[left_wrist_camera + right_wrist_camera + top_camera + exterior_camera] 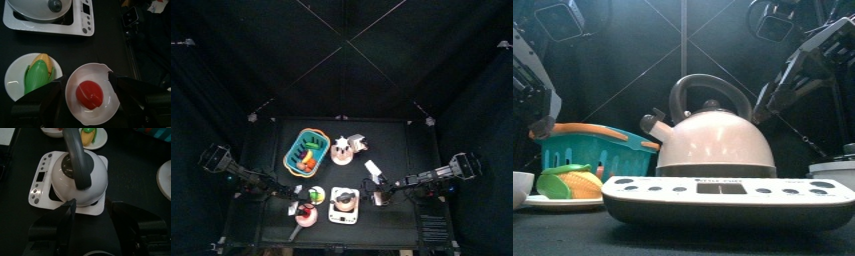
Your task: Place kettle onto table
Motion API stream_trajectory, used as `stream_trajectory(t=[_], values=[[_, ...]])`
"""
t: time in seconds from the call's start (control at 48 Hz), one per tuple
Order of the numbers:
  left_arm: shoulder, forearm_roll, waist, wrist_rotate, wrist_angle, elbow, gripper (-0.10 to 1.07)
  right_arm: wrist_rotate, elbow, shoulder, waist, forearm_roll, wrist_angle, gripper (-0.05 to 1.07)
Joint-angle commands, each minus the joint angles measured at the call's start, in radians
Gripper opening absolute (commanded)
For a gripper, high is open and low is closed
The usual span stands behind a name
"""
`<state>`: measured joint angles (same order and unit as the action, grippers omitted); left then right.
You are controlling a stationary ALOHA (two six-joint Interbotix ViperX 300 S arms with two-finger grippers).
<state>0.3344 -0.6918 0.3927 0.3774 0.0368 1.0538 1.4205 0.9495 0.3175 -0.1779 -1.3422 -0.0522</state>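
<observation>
The white kettle (80, 180) with a grey arched handle (77, 153) stands on a white control base (41, 178) near the front of the black table (396, 140). In the front view the kettle (714, 140) sits upright on that base (727, 192). My right gripper (89, 212) is open right next to the kettle, one jaw on each side of the handle's near end, holding nothing. My left gripper (90, 102) is open above a white bowl (100, 75) that holds a red tomato (90, 95).
A blue basket (307, 150) with an orange rim stands at the middle left, with a white pot (346, 150) beside it. A plate with corn (37, 75) lies beside the tomato bowl. Another white dish (165, 178) lies to the kettle's side.
</observation>
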Motion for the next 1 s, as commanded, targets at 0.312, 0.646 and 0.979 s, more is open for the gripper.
stream_trajectory(t=[0.312,0.646,0.979], values=[[0.026,0.069,-0.021,0.003,0.273,0.023,0.99,-0.002,-0.06,0.018,-0.003,-0.054,0.002,0.85],[-0.114,0.071,-0.015,0.003,0.379,-0.058,0.99,-0.002,-0.1,-0.017,-0.008,-0.064,0.002,0.85],[-0.178,0.072,-0.038,0.003,0.379,-0.11,0.99,-0.002,-0.179,-0.126,-0.017,-0.094,0.002,0.84]])
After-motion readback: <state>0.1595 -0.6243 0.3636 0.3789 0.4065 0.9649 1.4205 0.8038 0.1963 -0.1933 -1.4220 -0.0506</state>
